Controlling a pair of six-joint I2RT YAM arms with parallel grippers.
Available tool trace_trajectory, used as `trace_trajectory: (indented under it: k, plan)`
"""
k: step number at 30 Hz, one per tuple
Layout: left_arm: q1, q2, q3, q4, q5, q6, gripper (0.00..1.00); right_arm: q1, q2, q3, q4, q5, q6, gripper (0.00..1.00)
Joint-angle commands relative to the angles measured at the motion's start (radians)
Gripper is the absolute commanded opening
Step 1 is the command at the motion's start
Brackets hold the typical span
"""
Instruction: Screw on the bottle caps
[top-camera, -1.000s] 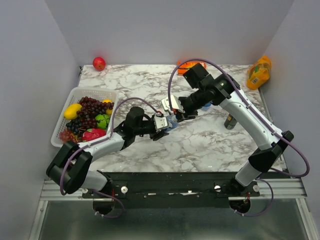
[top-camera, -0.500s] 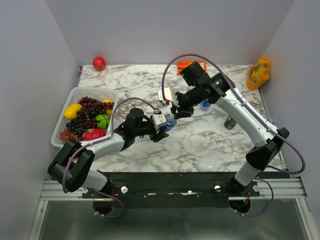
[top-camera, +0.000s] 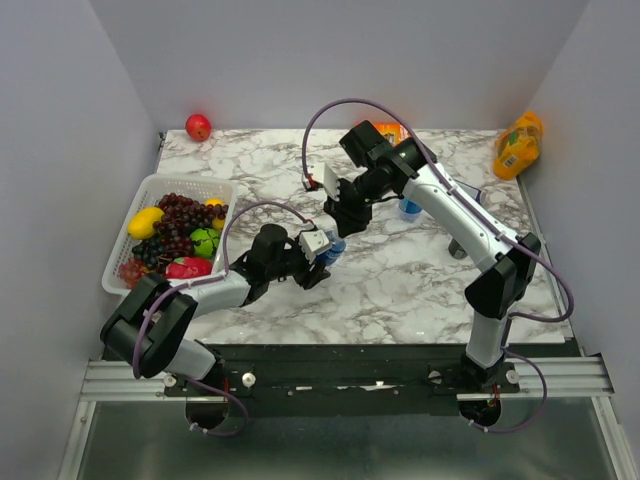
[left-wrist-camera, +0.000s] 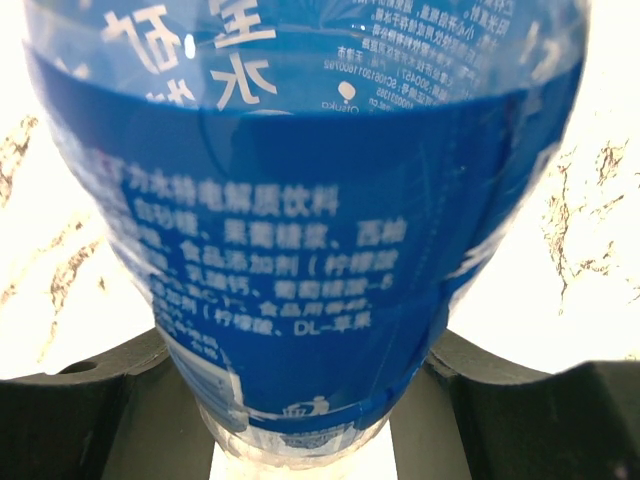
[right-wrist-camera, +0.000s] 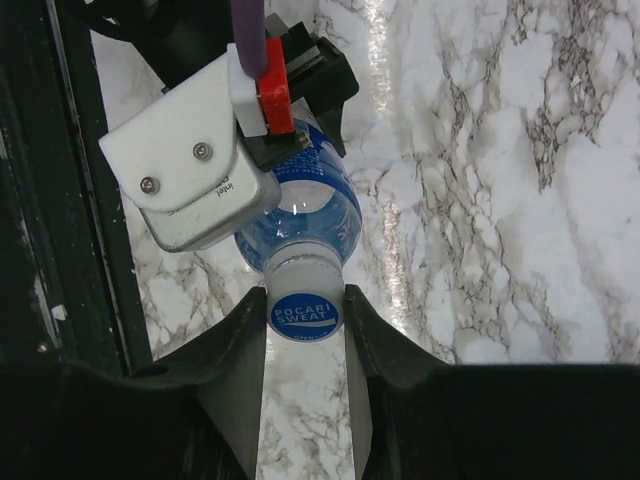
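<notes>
My left gripper (top-camera: 322, 250) is shut on a clear bottle with a blue label (top-camera: 333, 246) and holds it upright near the table's middle. In the left wrist view the bottle (left-wrist-camera: 310, 200) fills the frame between my fingers (left-wrist-camera: 100, 400). My right gripper (top-camera: 343, 218) is directly above it. In the right wrist view its fingers (right-wrist-camera: 245, 340) press both sides of a white cap (right-wrist-camera: 305, 314) that sits on the bottle's neck (right-wrist-camera: 300, 270). A second bottle (top-camera: 409, 208) stands partly hidden behind my right arm. I cannot see the second cap.
A white basket (top-camera: 150, 185) of fruit stands at the left. A red apple (top-camera: 198, 126) lies at the back left, an orange juice bottle (top-camera: 517, 145) at the back right, an orange packet (top-camera: 392, 128) at the back. A dark can (top-camera: 458, 246) stands right of centre.
My right arm has swung left and its wrist has turned over the bottle. My left gripper has shifted slightly towards me with the bottle.
</notes>
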Motion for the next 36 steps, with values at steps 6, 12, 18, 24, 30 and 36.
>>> trace_trajectory:
  k: [6, 12, 18, 24, 30, 36]
  plan:
    - [-0.003, -0.056, -0.016, 0.346, -0.056, -0.045, 0.00, -0.007, 0.063, 0.012, -0.268, -0.087, 0.141, 0.38]
    - [-0.003, -0.077, -0.063, 0.389, -0.073, 0.010, 0.00, -0.011, 0.064, 0.007, -0.268, -0.113, 0.109, 0.37]
    - [-0.023, -0.077, -0.055, 0.455, -0.141, 0.065, 0.00, -0.011, 0.069, -0.017, -0.269, -0.126, 0.132, 0.38]
    - [-0.062, -0.056, -0.056, 0.532, -0.320, 0.126, 0.00, -0.011, 0.073, -0.028, -0.269, -0.115, 0.193, 0.38]
    - [-0.060, -0.048, -0.052, 0.417, -0.299, 0.114, 0.00, -0.012, 0.072, 0.054, -0.266, -0.061, 0.152, 0.44]
    - [-0.060, -0.054, -0.075, 0.289, -0.248, 0.099, 0.00, -0.011, 0.076, 0.222, -0.268, -0.034, 0.133, 0.60]
